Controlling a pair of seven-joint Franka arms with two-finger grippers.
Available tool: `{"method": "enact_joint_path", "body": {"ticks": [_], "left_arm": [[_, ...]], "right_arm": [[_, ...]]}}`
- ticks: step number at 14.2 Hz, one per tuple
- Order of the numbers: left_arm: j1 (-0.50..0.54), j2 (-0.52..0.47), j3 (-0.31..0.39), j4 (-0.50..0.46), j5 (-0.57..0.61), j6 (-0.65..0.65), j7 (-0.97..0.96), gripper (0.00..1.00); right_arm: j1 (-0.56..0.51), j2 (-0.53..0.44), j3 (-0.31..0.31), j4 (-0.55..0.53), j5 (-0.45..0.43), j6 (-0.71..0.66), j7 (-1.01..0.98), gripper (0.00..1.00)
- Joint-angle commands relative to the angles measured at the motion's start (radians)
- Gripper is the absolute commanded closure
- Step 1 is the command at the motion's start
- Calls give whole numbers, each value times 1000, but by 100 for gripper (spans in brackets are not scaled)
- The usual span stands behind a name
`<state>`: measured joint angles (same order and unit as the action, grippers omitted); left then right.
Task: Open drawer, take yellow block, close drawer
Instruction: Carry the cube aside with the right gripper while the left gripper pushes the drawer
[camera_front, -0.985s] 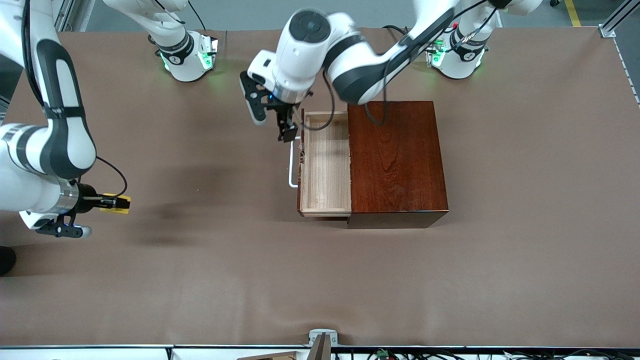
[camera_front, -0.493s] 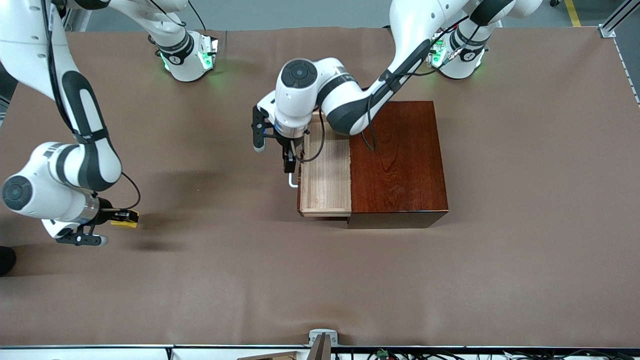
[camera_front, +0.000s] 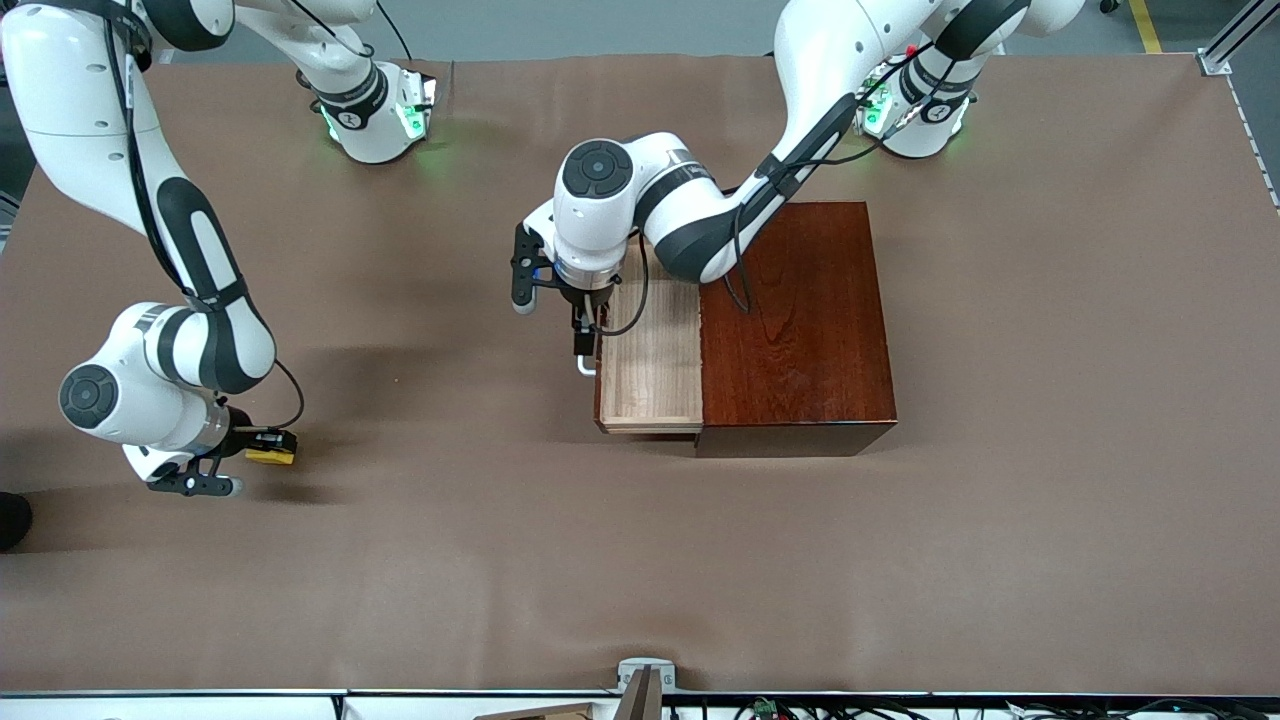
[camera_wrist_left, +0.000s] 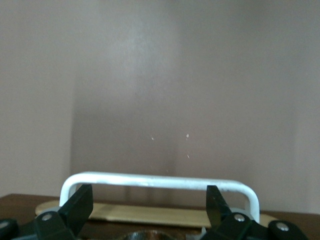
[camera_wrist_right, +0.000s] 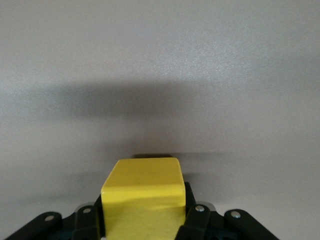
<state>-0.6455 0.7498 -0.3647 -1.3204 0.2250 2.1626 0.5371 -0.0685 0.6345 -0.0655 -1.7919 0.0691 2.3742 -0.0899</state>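
Right gripper (camera_front: 268, 446), low over bare table (camera_front: 640, 560) toward the right arm's end, clamps the yellow block (camera_wrist_right: 142, 195) between its fingers. Left gripper (camera_wrist_left: 150, 210), fingers spread wide, straddles the white handle (camera_wrist_left: 159, 182) of the open drawer (camera_front: 652, 350).

Left hand (camera_front: 583, 335) low at the white U-shaped bar handle (camera_wrist_left: 159, 182), 2 fingers (camera_wrist_left: 80, 206) spread wide, bent arm reaching over the dark reddish-brown wooden box (camera_front: 795, 320). Right hand (camera_front: 262, 447) low over the brown tabletop (camera_front: 640, 560), clamped on the small bright yellow cube (camera_wrist_right: 142, 197), elbow folded.
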Motion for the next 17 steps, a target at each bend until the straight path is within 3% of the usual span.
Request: {"method": "enact_joint_path", "body": {"ticks": [1,2,9,13,17], "left_arm": [[-5,-7,6,20,17,-78,9,0],[-5,-10,6,20,20,-102,9,0],[-3,-55,36,20,72,-306,14,0],[7,-76,36,18,152,-397,14,0],[27,-75,41,15,169,-451,14,0]], "right_arm": [[-7,-6,9,5,-17,-1,18,29],[-11,-6,9,5,-17,-1,16,0],[-10,-36,9,5,-17,-24,4,0],[-5,-122,9,5,-17,-96,6,0],[-5,-257,9,5,-17,-261,6,0]]}}
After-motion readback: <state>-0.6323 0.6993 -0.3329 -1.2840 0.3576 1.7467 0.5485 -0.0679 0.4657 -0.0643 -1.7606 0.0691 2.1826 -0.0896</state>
